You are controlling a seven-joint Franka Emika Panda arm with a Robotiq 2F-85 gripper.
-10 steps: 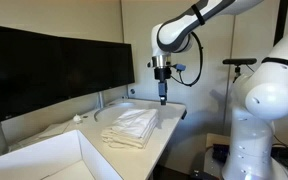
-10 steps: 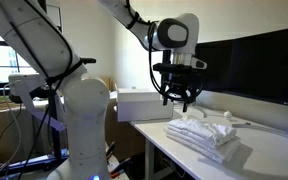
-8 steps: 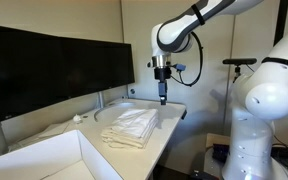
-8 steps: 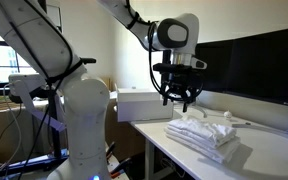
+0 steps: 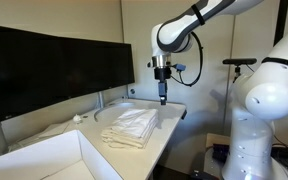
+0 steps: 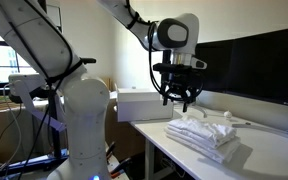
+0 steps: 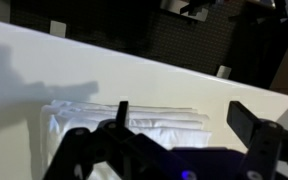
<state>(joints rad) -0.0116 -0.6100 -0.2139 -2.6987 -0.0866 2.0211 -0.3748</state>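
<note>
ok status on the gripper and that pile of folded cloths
Gripper open, empty, hovering above one end of the folded cloths. Cloths stacked on the white table, untouched. Nothing in between.

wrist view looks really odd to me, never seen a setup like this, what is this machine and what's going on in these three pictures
This is a white robot arm with a two-fingered hand at its end. Two pictures come from cameras standing outside the robot, looking at the same table from different places. The wrist view comes from a camera mounted just behind the hand, so its dark fingers fill the foreground. On the table lies a pile of folded white cloths, with dark monitors behind it. The hand is open, hangs above the pile without touching it, and holds nothing.
</note>
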